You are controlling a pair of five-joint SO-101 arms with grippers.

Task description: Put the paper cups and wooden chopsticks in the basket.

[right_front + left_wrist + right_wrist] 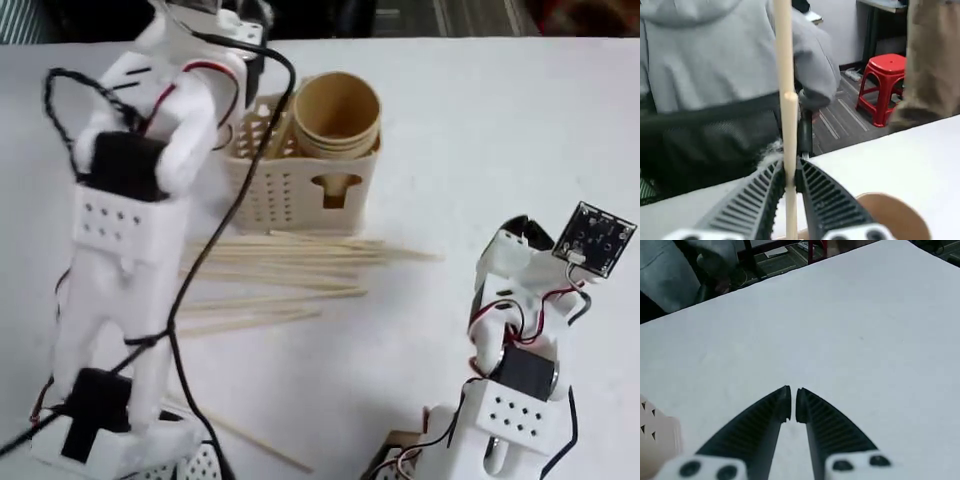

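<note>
While the left hand [790,172] grips a chopstick [783,50], cups [337,112] occupy the basket [280,195].

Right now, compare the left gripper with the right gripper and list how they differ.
The left gripper is shut on a wooden chopstick that stands upright; the right gripper is shut on nothing. The left gripper is close by a paper cup; the right gripper is over bare table. Both have black ribbed jaws on white bodies.
</note>
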